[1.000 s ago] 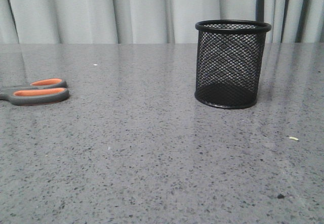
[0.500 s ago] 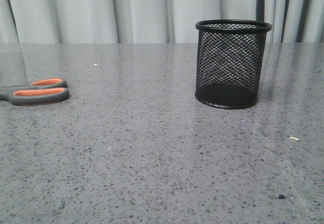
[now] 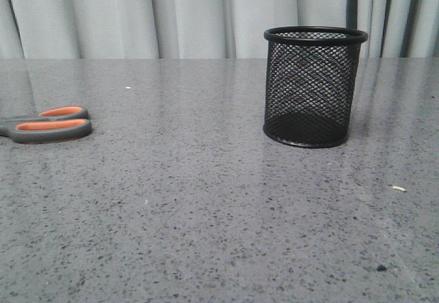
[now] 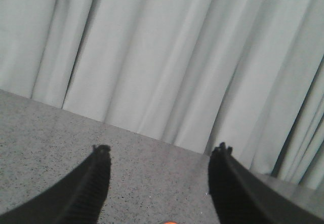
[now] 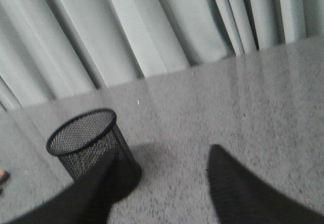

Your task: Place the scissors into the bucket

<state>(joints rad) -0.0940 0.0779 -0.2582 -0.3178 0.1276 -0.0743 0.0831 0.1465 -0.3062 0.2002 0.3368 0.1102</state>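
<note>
The scissors (image 3: 46, 125) lie flat at the table's left edge in the front view; only the dark grey handles with orange lining show, the blades are cut off. The black mesh bucket (image 3: 313, 87) stands upright right of centre and looks empty. No gripper shows in the front view. My left gripper (image 4: 161, 155) is open above the table, with a speck of orange (image 4: 170, 223) at the frame's edge between its fingers. My right gripper (image 5: 163, 155) is open and empty; the bucket (image 5: 91, 145) stands just beyond one of its fingers.
A grey speckled table (image 3: 206, 207) runs back to pale grey curtains (image 3: 192, 15). A small pale crumb (image 3: 398, 188) and a dark speck (image 3: 380, 268) lie on the table at the front right.
Nothing on the table has clearly moved; the whole front view shifts by a few pixels.
</note>
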